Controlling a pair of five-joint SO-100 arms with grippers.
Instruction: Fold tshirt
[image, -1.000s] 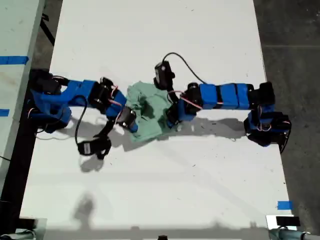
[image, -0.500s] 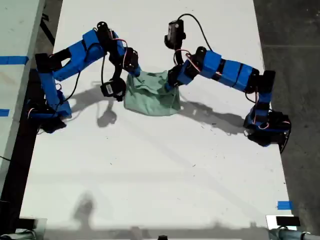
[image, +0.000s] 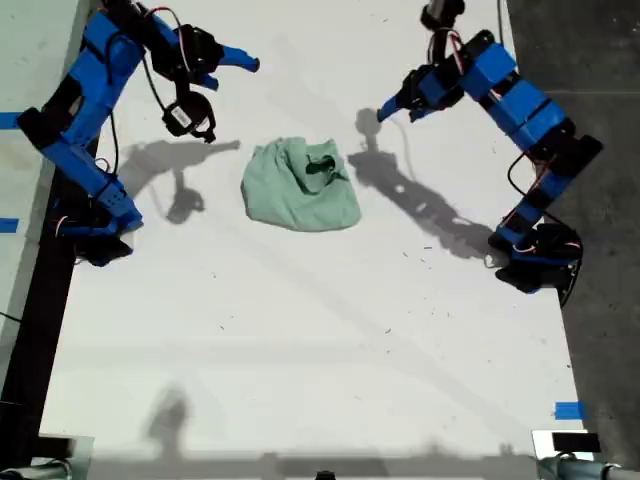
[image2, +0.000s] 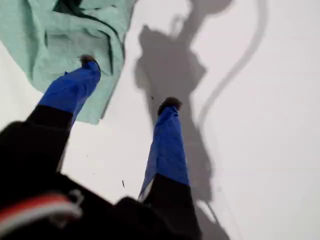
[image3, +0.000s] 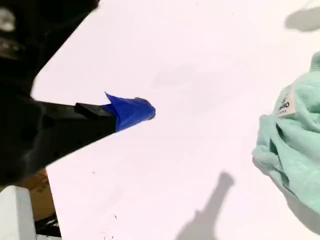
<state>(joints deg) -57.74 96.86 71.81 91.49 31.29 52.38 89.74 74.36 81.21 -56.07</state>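
Here the crumpled pale mint-green cloth tshirt (image: 301, 185) lies bunched on the white bench (image: 330, 340) in the exterior view's upper middle, while my first gripper (image2: 129, 80) hangs released and my second gripper's (image3: 131, 111) jaws I cannot tell.

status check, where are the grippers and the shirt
My first gripper open, empty, beside tshirt. My second gripper off the cloth, one finger showing, state unclear. Tshirt bunched on table, not folded. Nothing in the way.

plain mint-green tshirt (image: 300, 185), white table (image: 330, 340), blue arms.
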